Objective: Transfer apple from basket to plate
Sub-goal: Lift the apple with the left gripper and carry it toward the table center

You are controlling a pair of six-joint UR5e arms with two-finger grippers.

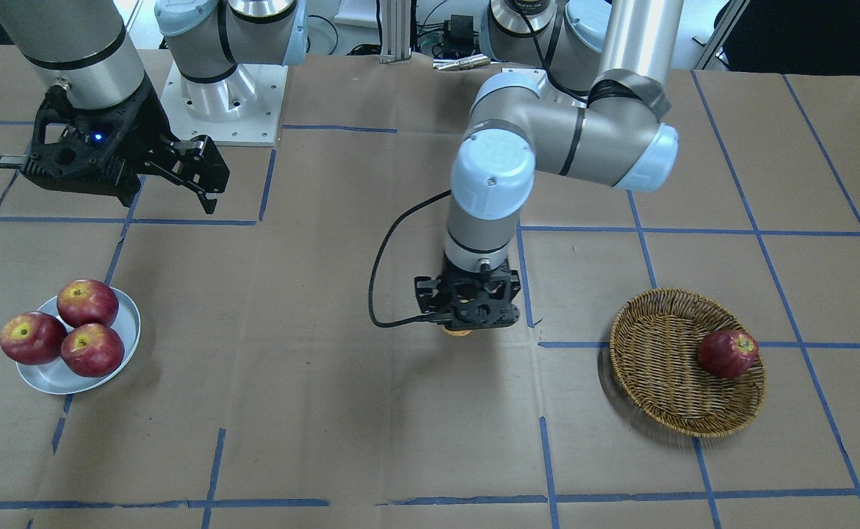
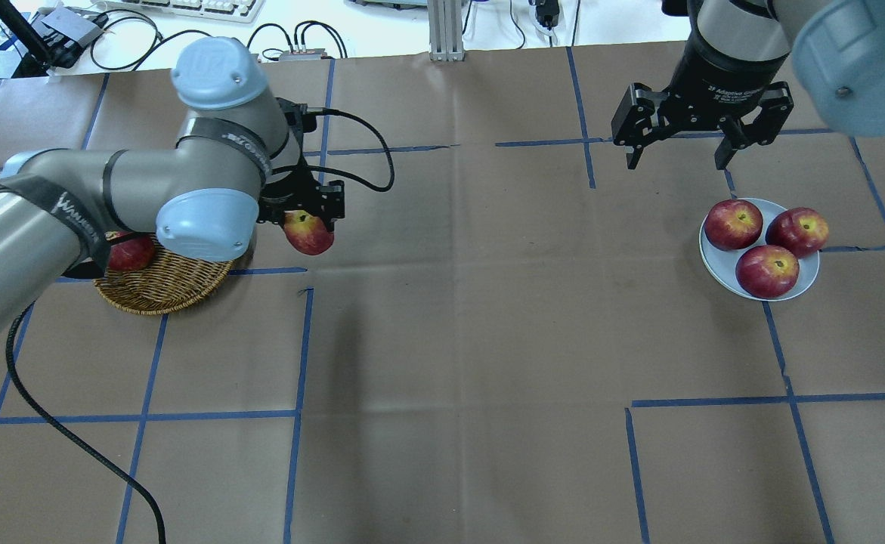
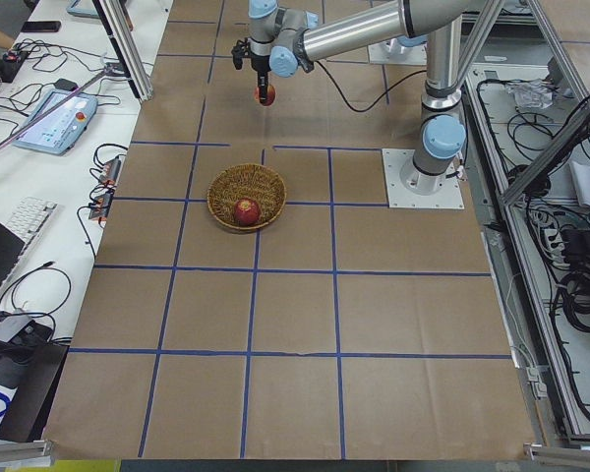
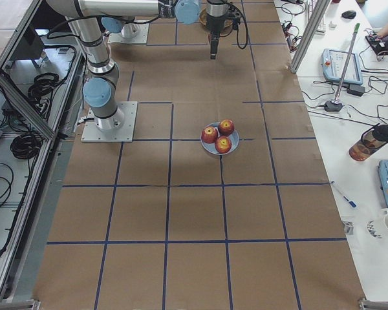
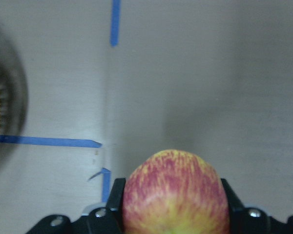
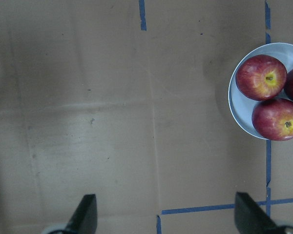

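My left gripper (image 2: 307, 217) is shut on the pale yellow-red streaked apple (image 2: 309, 233) and holds it above the table, just right of the wicker basket (image 2: 164, 292). The left wrist view shows the apple (image 5: 175, 192) clamped between both fingers (image 5: 116, 197). In the front view only a sliver of the apple (image 1: 456, 332) shows under the gripper (image 1: 468, 314). The pale plate (image 2: 809, 278) lies far to the right with three dark red apples on it. My right gripper (image 2: 676, 160) is open and empty, hovering beyond the plate (image 6: 240, 105).
One dark red apple (image 1: 728, 353) lies in the basket (image 1: 657, 353). The three apples (image 1: 90, 330) nearly fill the plate (image 1: 42, 379). Brown paper with blue tape lines covers the table between basket and plate. The left arm's cable (image 2: 57, 431) trails over the table.
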